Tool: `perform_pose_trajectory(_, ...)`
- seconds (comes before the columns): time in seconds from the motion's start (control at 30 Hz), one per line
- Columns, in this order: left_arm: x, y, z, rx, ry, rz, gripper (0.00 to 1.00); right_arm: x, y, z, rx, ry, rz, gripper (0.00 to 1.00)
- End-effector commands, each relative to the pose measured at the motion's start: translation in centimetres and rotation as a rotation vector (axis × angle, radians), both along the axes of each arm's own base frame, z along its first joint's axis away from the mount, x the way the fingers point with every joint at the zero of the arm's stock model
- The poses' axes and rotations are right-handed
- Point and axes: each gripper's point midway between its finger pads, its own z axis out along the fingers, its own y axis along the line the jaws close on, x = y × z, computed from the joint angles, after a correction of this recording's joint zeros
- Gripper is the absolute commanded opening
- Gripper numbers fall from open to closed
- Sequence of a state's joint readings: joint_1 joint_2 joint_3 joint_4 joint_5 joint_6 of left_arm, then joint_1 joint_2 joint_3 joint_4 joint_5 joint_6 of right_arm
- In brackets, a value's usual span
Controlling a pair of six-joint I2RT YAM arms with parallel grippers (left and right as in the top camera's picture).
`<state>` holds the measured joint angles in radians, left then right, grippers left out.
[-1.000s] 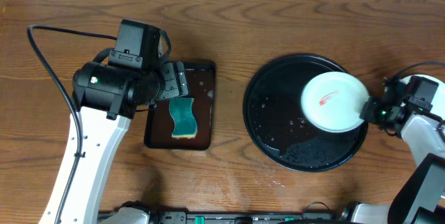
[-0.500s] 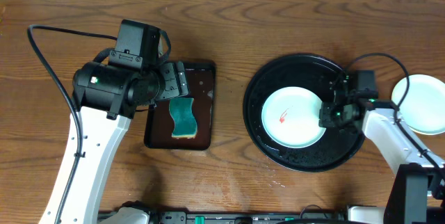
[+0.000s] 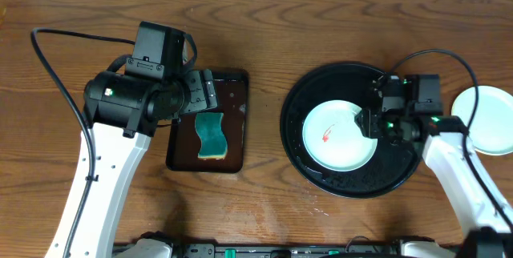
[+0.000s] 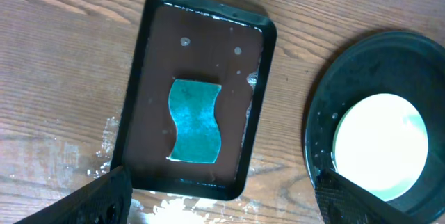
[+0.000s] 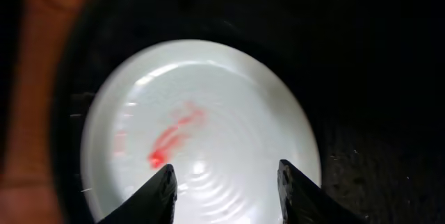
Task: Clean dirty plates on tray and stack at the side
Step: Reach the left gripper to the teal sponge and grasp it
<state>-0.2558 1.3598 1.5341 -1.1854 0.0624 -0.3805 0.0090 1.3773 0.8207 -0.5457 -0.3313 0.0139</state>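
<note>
Holds the right claw (image 5: 228, 186) half open, gripping nothing, above the red-smeared plate (image 5: 201, 133) in the black tray (image 3: 309, 90), right of centre overhead. Looks fresh from setting it down; calls for drawing away from the rim. Shows overhead alone a second plate (image 3: 486, 119) on the table (image 3: 264, 210), right edge; at left wrist, the left claw (image 4: 229, 196) open, empty

Rectangular dark-brown tray (image 4: 139, 78) set on wooden worktop (image 4: 62, 64), wavy teal sponge (image 4: 195, 121) laid flat at its centre, round black tray (image 4: 361, 64) cropped at right, pale plate (image 4: 380, 146) contained within, hand (image 4: 224, 200) fingers (image 4: 104, 200) spread wide at lower corners.
</note>
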Motion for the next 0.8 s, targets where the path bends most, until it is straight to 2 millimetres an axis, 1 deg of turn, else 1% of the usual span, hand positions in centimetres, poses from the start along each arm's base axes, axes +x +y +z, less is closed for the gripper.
perform_pose_trajectory(0.0,0.1,1.4,-2.3,0.083,0.056,0.026,0.82,-0.4,1.5,2.2,0.056,-0.041,0.052,0.44)
perform_pose_trajectory(0.1,-0.4,1.7,-6.2,0.118,0.155,0.027,0.77,-1.3,1.4,2.2,0.058,-0.008,0.049,0.42)
perform_pose_trajectory(0.17,-0.4,1.7,-9.7,0.135,0.219,0.024,0.72,-1.9,1.4,1.9,0.059,0.022,0.048,0.42)
perform_pose_trajectory(0.2,-0.3,1.6,-10.8,0.138,0.234,0.023,0.69,-2.2,1.4,1.7,0.058,0.032,0.048,0.42)
perform_pose_trajectory(0.27,0.1,1.5,-14.0,0.143,0.269,0.024,0.62,-2.5,1.3,1.6,0.051,0.048,0.044,0.42)
perform_pose_trajectory(0.3,0.2,1.4,-15.6,0.144,0.288,0.026,0.61,-2.6,1.2,1.5,0.049,0.053,0.043,0.42)
perform_pose_trajectory(0.4,0.3,1.0,-19.4,0.138,0.337,0.019,0.6,-2.8,1.2,1.4,0.049,0.065,0.042,0.42)
perform_pose_trajectory(0.43,0.3,0.7,-20.5,0.123,0.356,0.013,0.57,-2.9,1.2,1.3,0.049,0.069,0.043,0.42)
perform_pose_trajectory(0.47,0.5,0.3,-21.3,0.111,0.369,0.008,0.55,-3.0,1.2,1.3,0.049,0.073,0.042,0.42)
perform_pose_trajectory(0.53,1.1,0.0,-22.8,0.106,0.38,0.005,0.48,-3.2,1.2,1.2,0.049,0.08,0.042,0.41)
perform_pose_trajectory(0.67,2.6,0.0,-25.1,0.123,0.363,0.011,0.45,-3.2,1.2,1.2,0.049,0.08,0.042,0.39)
perform_pose_trajectory(0.77,2.9,0.0,-26.7,0.127,0.378,0.011,0.34,-3.4,1.2,1.2,0.049,0.089,0.042,0.37)
